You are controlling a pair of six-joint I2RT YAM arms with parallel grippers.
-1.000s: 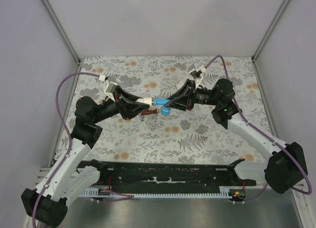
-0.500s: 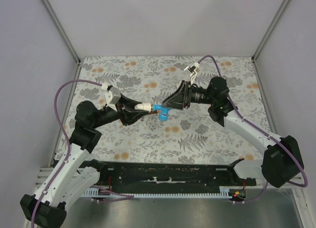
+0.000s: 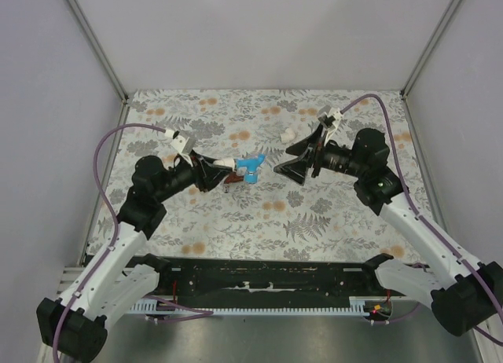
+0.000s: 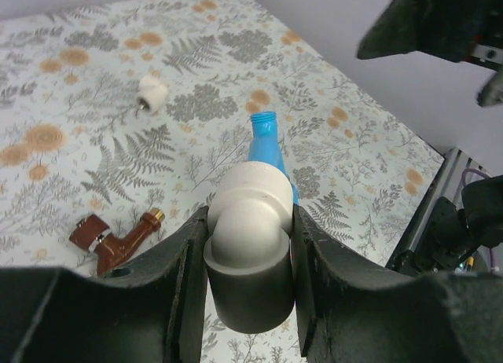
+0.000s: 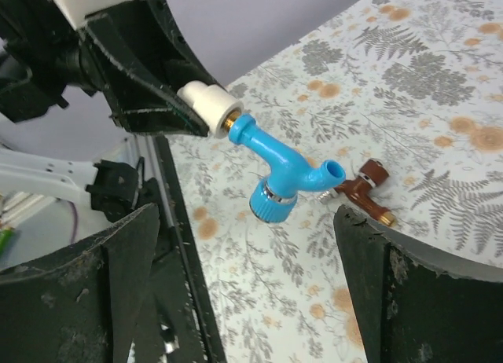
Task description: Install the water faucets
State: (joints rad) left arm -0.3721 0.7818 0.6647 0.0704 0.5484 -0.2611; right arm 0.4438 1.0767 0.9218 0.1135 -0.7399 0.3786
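Observation:
The blue faucet (image 3: pixel 251 166) sticks out of a white elbow fitting (image 3: pixel 225 162), and my left gripper (image 3: pixel 222 165) is shut on that fitting above the table. In the left wrist view the fitting (image 4: pixel 250 214) fills the jaws, with the blue faucet (image 4: pixel 269 147) pointing away beyond it. The dark red-brown faucet (image 3: pixel 233 179) lies on the table just below them. My right gripper (image 3: pixel 284 160) stands open to the right of the blue faucet, apart from it and holding nothing. From the right wrist, the blue faucet (image 5: pixel 279 174) hangs ahead of the open right gripper (image 5: pixel 245 221), and the red-brown faucet (image 5: pixel 365 192) lies behind it.
A loose white fitting (image 3: pixel 288 134) lies on the floral tablecloth (image 3: pixel 330 221) behind the right gripper, also visible from the left wrist as the loose white fitting (image 4: pixel 152 94). A black rail (image 3: pixel 267 280) runs along the near edge between the arm bases. Grey walls close in three sides.
My right gripper has let go of the blue faucet, opened wide and drawn back to the right. The left gripper still holds the white fitting with the faucet, slightly shifted.

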